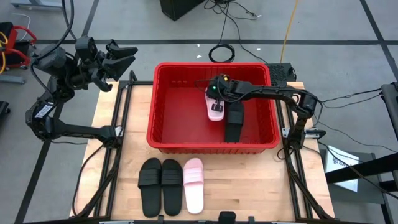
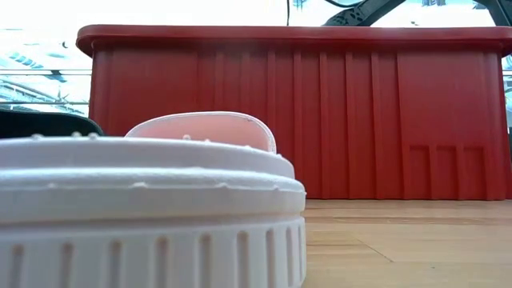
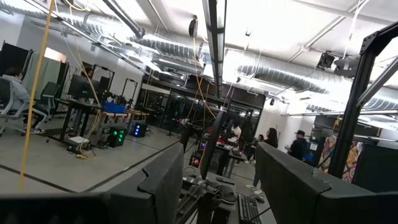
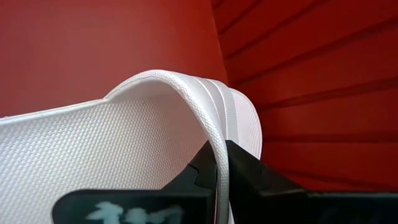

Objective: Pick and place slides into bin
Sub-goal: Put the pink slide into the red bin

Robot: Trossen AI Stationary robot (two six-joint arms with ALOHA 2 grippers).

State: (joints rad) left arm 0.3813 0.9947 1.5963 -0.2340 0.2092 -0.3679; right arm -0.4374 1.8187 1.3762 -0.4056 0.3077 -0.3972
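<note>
lab: exposed ducts (image 3: 155, 37), workstations (image 3: 93, 109)

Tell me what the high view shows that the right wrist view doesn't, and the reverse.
Only the high view: the whole table, the left gripper open and raised off the table's far left corner, a black slide lying in the red bin, and two black slides beside a pink slide on the table in front of the bin.

Only the right wrist view: the right gripper pinched shut on the strap of the pink slide.

Both: that held pink slide inside the bin, and the bin's red walls.
</note>
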